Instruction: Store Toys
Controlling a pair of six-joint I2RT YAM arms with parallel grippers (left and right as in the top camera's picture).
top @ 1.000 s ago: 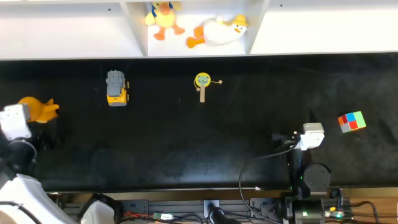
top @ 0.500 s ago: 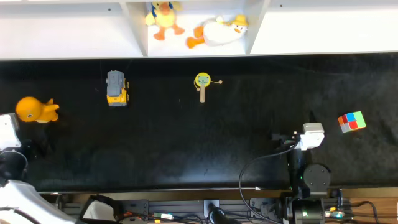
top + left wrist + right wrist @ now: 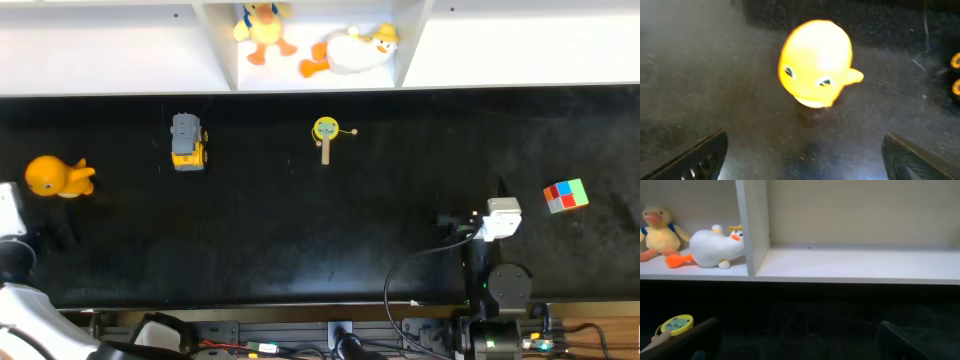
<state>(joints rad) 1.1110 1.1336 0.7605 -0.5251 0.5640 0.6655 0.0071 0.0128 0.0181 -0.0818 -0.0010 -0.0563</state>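
Left gripper withdrawn from orange duck, fingers spread | right gripper spread too | truck, rattle nearby

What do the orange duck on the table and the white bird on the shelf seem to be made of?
Orange duck: probably smooth plastic or rubber, because its rounded surface shines under the light. White bird: likely soft plush fabric, because it looks matte and fuzzy and lies limp.

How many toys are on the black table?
4: an orange duck far left, a truck beside it, a rattle in the middle, and a coloured cube at right. None seems hidden.
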